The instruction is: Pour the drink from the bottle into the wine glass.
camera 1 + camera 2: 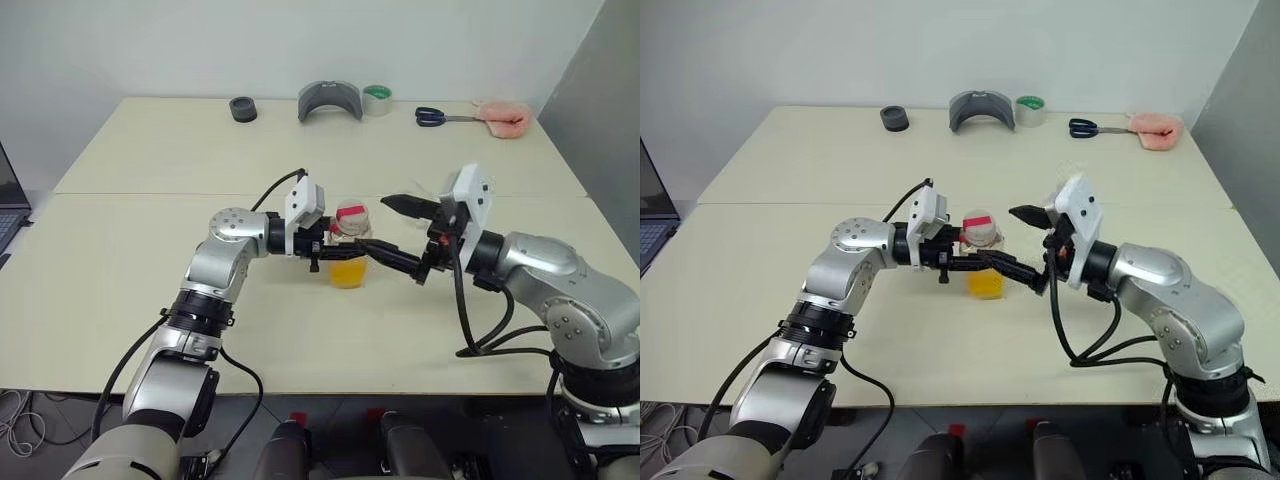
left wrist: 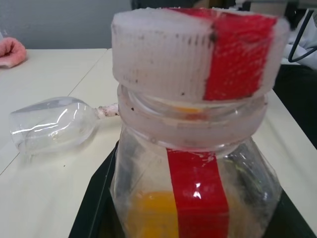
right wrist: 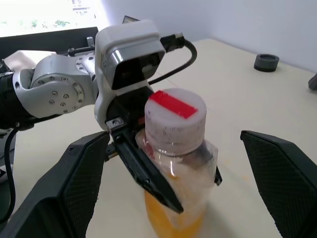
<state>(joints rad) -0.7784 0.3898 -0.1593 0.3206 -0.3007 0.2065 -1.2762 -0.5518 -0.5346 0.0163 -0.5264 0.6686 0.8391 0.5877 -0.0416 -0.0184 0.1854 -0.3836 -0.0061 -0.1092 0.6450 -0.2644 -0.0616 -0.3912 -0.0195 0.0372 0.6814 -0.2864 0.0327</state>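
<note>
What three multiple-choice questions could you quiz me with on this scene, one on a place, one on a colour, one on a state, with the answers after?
1. Where do the scissors lie?
A. At the table's near edge
B. Under the bottle
C. At the far edge of the table, beside the pink cloth

2. What colour is the drink in the bottle?
A. Green
B. Orange-yellow
C. Blue

3. In what state is the bottle's cap?
A. On the bottle
B. Off, lying on the table
C. Off, resting on the scissors

Answers:
1 C: the eye views show them at the far edge, just left of the cloth.
2 B: orange-yellow liquid fills the bottle's lower part.
3 A: both wrist views show it seated on the neck.
</note>
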